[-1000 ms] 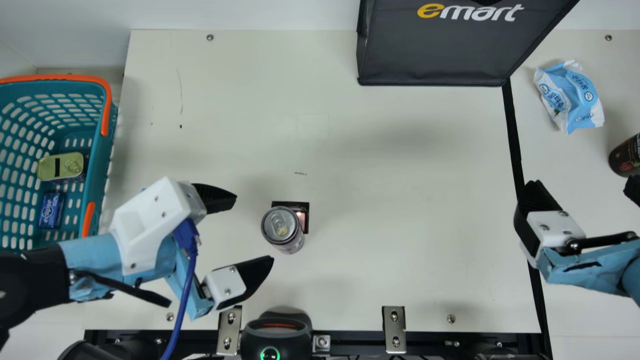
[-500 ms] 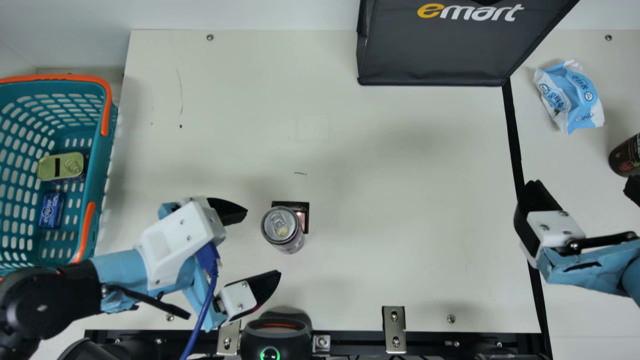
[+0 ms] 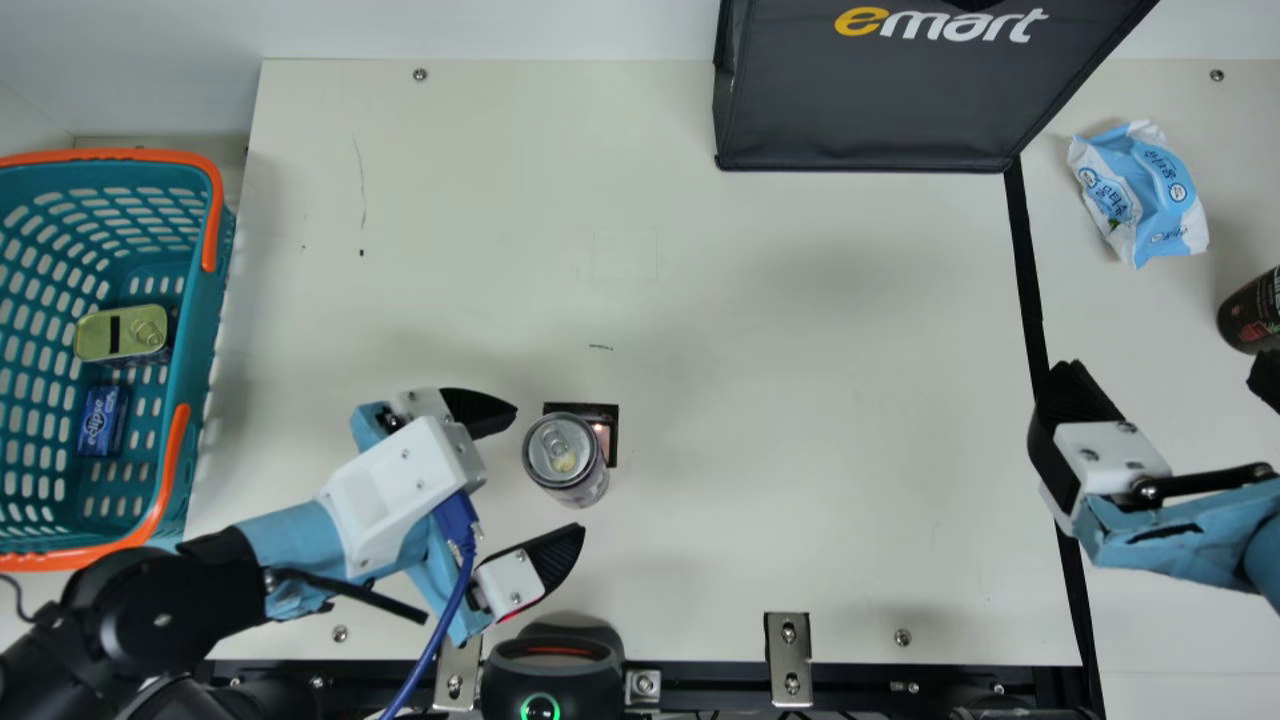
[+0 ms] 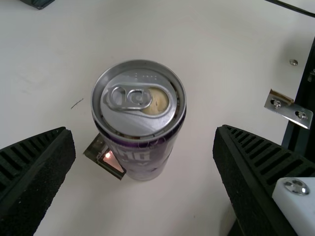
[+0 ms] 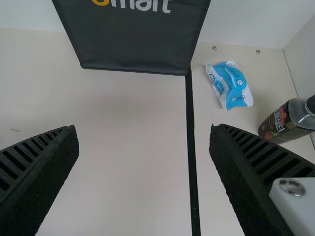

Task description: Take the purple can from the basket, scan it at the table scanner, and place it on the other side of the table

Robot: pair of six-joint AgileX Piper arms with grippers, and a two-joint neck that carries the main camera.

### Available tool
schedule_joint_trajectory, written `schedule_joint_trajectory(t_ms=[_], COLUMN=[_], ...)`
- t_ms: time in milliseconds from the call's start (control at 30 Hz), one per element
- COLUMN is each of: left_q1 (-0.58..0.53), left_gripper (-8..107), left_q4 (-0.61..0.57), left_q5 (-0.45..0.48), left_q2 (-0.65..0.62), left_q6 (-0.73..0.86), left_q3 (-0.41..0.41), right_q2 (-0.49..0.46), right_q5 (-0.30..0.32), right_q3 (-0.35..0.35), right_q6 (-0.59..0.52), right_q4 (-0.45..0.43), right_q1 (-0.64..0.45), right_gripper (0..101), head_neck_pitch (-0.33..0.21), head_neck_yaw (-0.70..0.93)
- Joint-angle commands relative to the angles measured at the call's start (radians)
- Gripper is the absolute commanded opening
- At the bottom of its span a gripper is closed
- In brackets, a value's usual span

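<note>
Purple can (image 3: pixel 562 452) upright on bench (image 3: pixel 800 400), scanner (image 3: pixel 607 440) at its one o'clock, left fingers (image 3: pixel 480 412) parted near it at ten and six, right fingers (image 3: pixel 1068 400) parted at three.

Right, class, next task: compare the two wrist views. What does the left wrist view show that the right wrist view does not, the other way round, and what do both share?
Left wrist view: the purple can, upright by the lit scanner window, and a metal bracket.
Right wrist view: a black bag, a blue-and-white packet and a dark bottle.
Both: cream tabletop, a black strip and an open tool, left tool and right tool respectively.
</note>
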Motion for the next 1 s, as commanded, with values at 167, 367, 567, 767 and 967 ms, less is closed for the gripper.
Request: schedule_joint_trajectory(t_ms=[167,367,567,767,967], left_q1=[-0.071,-0.102,-0.108,-0.116,-0.140], left_gripper=[90,57,17,-8,-8], left_q4=[-0.040,-0.059,-0.069,-0.084,-0.076], left_q5=[-0.143,-0.196,-0.214,-0.254,-0.317], left_q2=[0.048,0.087,0.101,0.130,0.203], left_q6=[0.019,0.012,-0.019,-0.058,-0.117], left_q3=[0.003,-0.003,-0.038,-0.094,-0.167], right_q2=[0.000,0.000,0.000,0.000,0.000], right_q5=[0.000,0.000,0.000,0.000,0.000], right_q3=[0.000,0.000,0.000,0.000,0.000], right_q6=[0.000,0.000,0.000,0.000,0.000], right_q4=[0.000,0.000,0.000,0.000,0.000], right_q1=[0.000,0.000,0.000,0.000,0.000], right_gripper=[95,95,95,95,95], head_neck_pitch=[-0.029,-0.029,-0.029,-0.029,-0.029], head_neck_yaw=[0.002,0.002,0.002,0.002,0.002])
